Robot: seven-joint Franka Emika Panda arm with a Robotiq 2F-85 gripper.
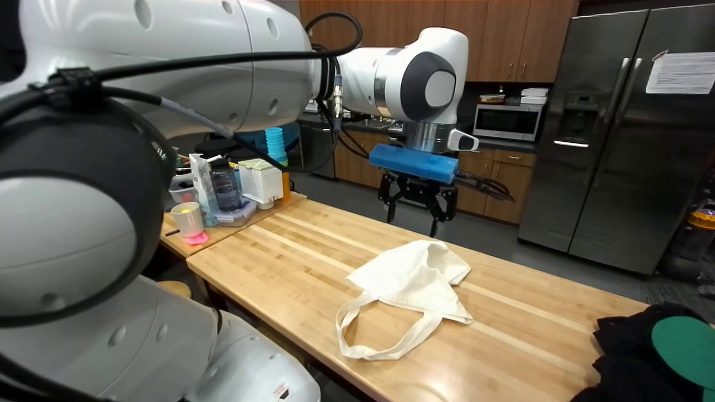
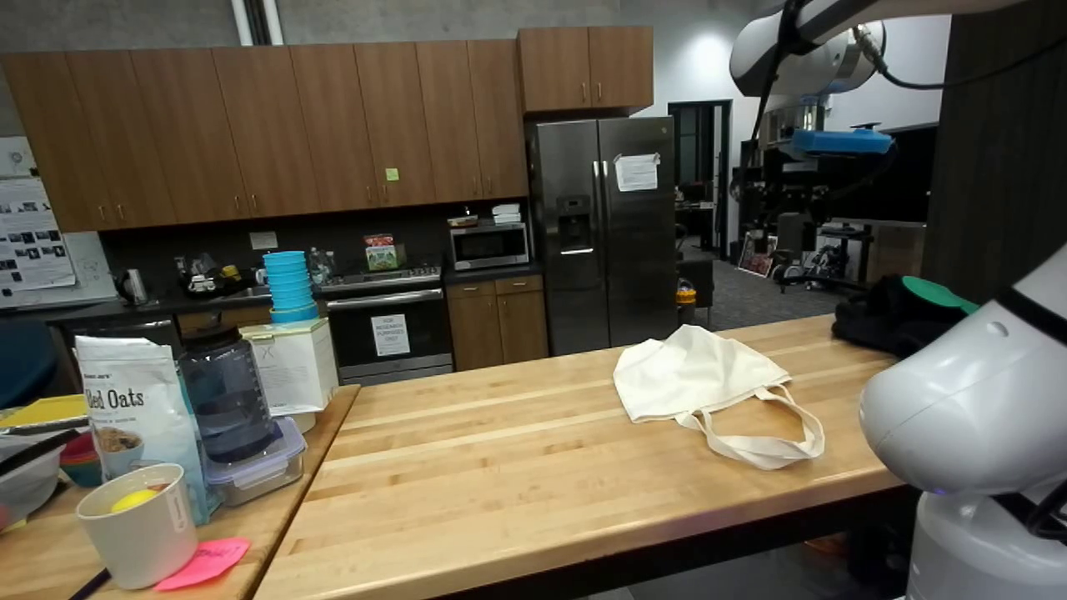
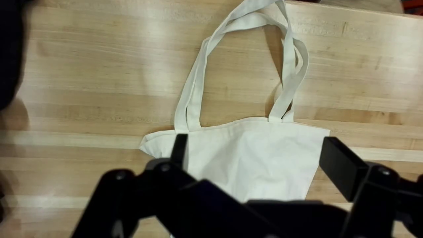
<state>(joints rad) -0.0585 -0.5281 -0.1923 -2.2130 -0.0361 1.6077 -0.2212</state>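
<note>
The gripper (image 1: 412, 221) hung above the butcher-block table (image 1: 279, 262), its jaws spread wide. Beneath them, not touching, lay a cream canvas tote bag (image 1: 410, 279), wrinkled; in the wrist view its body ran across the gap between the jaws, and its looped handles (image 3: 285, 96) stretched out beyond them. Well off to one side of the jaws, a black cloth heap (image 1: 620, 357) lay on the table with a green disc (image 1: 684, 346) on top; the blurred dark shape (image 3: 10, 56) left of the jaws in the wrist view was probably part of it. Well apart from the jaws, opposite that heap, an adjoining tabletop (image 2: 262, 517) held a mug (image 2: 137, 533), a bag of oats (image 2: 137, 404) and a black-lidded bottle (image 2: 227, 404).
</note>
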